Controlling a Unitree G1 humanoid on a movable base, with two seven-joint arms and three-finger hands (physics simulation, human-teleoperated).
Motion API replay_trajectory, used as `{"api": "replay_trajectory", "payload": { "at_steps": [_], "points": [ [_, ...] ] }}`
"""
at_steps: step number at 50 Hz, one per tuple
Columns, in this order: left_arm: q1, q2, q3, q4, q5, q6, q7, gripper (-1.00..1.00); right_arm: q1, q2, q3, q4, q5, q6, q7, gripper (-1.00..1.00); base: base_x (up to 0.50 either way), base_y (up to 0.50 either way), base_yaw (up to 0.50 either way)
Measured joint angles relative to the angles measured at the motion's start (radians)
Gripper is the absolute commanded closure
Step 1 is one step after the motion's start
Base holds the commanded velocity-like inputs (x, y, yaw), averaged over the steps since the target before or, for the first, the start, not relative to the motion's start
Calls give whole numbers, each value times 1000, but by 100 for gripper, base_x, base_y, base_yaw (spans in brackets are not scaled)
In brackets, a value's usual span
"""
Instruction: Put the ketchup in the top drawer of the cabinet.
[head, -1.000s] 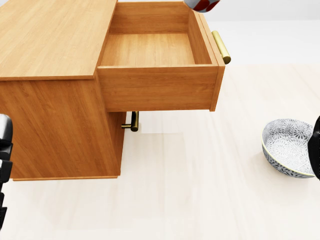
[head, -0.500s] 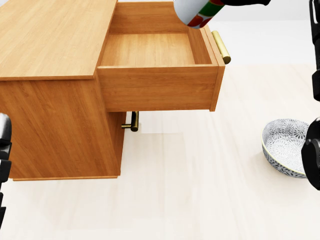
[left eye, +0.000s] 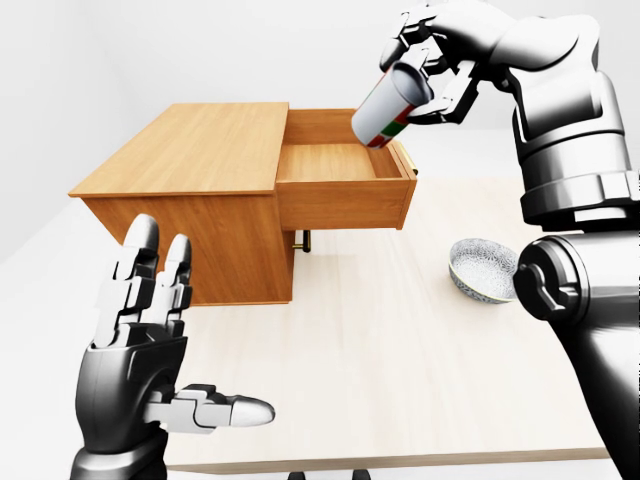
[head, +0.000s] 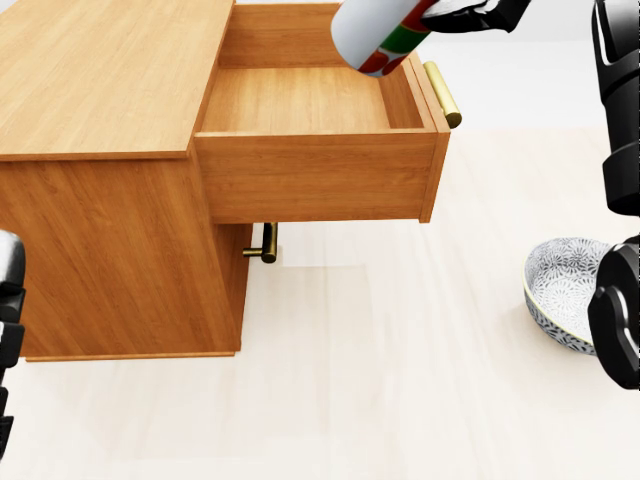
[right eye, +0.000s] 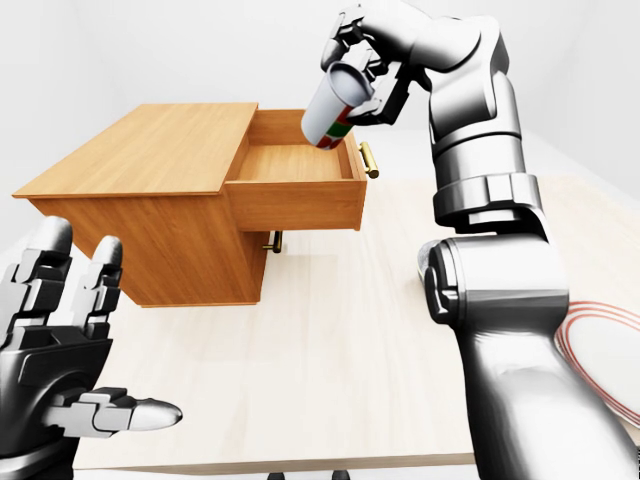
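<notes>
Ketchup gripped in right robot hand, tilted over open top drawer. Left robot hand open, low. Patterned bowl on table, well apart from cabinet.

In the left-eye view the cabinet is sitting on the table toward the upper left, with its top drawer standing pulled out to the right. The right hand is holding the ketchup tilted in the air above the drawer's right end, while the bowl is resting on the table to the right of the cabinet and lower in the view, well apart from it. The left hand is hanging with fingers spread at the lower left, below the cabinet and touching nothing.
</notes>
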Motion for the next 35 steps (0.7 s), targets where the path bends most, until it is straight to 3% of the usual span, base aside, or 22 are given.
{"api": "replay_trajectory", "payload": {
  "at_steps": [35],
  "points": [
    [1, -1, 4, 1, -3, 0, -2, -100, 40, 19, -4, 42, 44, 0, 0, 100, 0, 0, 0]
  ]
}}
